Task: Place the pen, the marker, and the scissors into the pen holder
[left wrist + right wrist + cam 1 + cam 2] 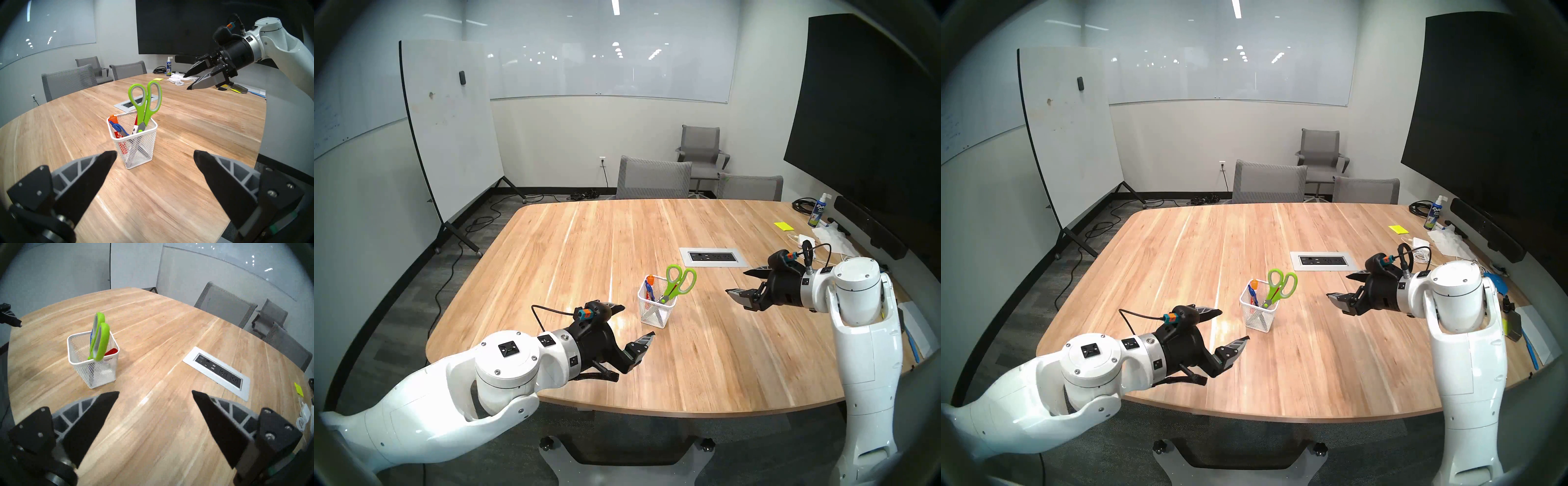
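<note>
Pen holder (656, 307) between claws, touching neither; left claw (638, 322) open, near; right claw (736, 281) open, farther.

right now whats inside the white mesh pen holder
In the pen holder stand the scissors, blades down with green handles above the rim, a blue pen, an orange-capped marker and a red-capped one. The mesh blurs their lower ends.
</note>
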Controlling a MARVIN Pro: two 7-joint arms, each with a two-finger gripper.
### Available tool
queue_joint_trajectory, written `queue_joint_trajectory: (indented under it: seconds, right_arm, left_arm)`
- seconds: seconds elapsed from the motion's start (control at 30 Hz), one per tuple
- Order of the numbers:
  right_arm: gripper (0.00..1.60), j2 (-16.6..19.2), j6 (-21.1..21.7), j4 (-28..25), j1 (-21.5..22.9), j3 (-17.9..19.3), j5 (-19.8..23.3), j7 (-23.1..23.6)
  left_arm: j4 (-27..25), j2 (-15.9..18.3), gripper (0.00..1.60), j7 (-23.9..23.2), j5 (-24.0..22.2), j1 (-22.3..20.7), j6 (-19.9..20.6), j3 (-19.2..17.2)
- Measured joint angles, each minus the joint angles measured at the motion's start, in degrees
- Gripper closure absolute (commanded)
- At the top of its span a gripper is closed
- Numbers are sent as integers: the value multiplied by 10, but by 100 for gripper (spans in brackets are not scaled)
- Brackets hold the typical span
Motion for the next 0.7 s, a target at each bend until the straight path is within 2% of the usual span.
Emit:
queue_joint_trajectory:
  seconds: [0.2,0.27,0.7]
  right_arm:
    - [0,37,17,21,15,0,27,-18]
    - [0,55,20,19,13,0,52,-22]
    - [0,134,7,15,-34,1,157,-12]
  left_arm:
    - [0,0,0,0,0,0,0,0]
    - [0,0,0,0,0,0,0,0]
    - [0,0,0,0,0,0,0,0]
